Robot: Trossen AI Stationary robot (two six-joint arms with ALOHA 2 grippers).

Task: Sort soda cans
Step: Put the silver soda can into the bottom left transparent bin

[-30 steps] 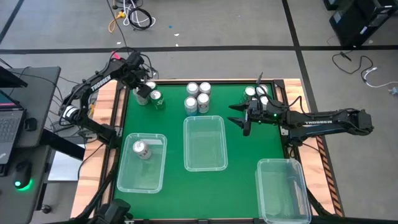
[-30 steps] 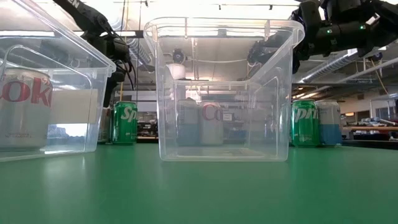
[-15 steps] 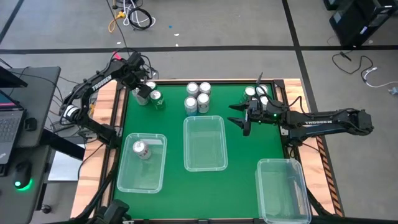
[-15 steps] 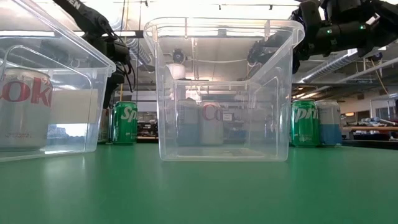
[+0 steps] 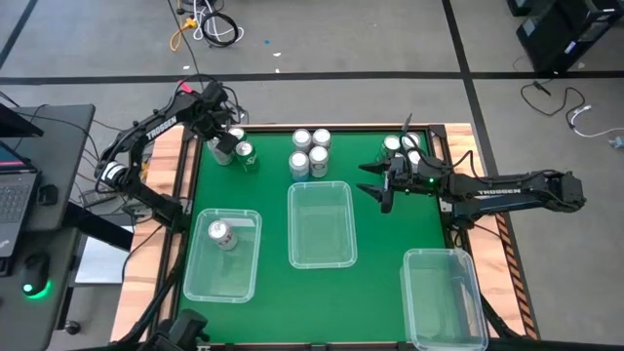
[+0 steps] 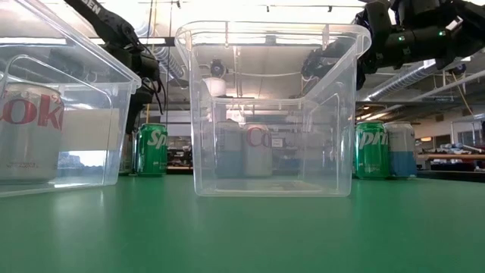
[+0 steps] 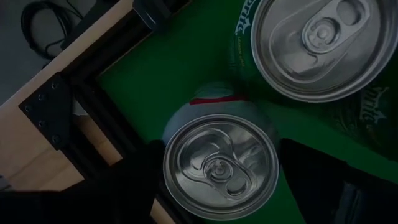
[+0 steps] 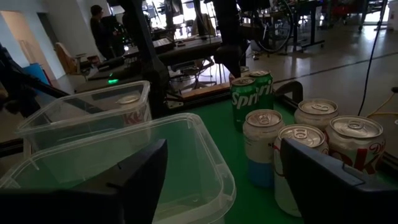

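Three soda cans stand on their bases at the far-left corner: a silver-white one (image 7: 221, 165), a green one (image 7: 317, 46) and a third (image 5: 234, 136). My left gripper (image 5: 222, 146) points down over the silver-white can, open, a finger on either side of it (image 7: 219, 149). More cans stand at far middle (image 5: 310, 151) and far right (image 5: 402, 148). One silver can (image 5: 222, 234) stands in the left clear bin (image 5: 200, 283). My right gripper (image 5: 378, 187) hovers open, above the table beside the middle bin (image 5: 322, 255). My left gripper comes at the silver-white can from above, pointing down, its fingers (image 7: 134, 180) alongside the can's upper wall (image 7: 211, 102) on two opposite sides. The can stands upright on the table. I cannot tell whether the fingers touch it.
A third clear bin (image 5: 444, 297) sits at the near-right corner. The green Sprite can stands right beside the silver-white one. Wooden table rails (image 5: 175, 161) run close to the left gripper. Bare green mat lies between the bins. People and desks show beyond the table (image 8: 99, 25).
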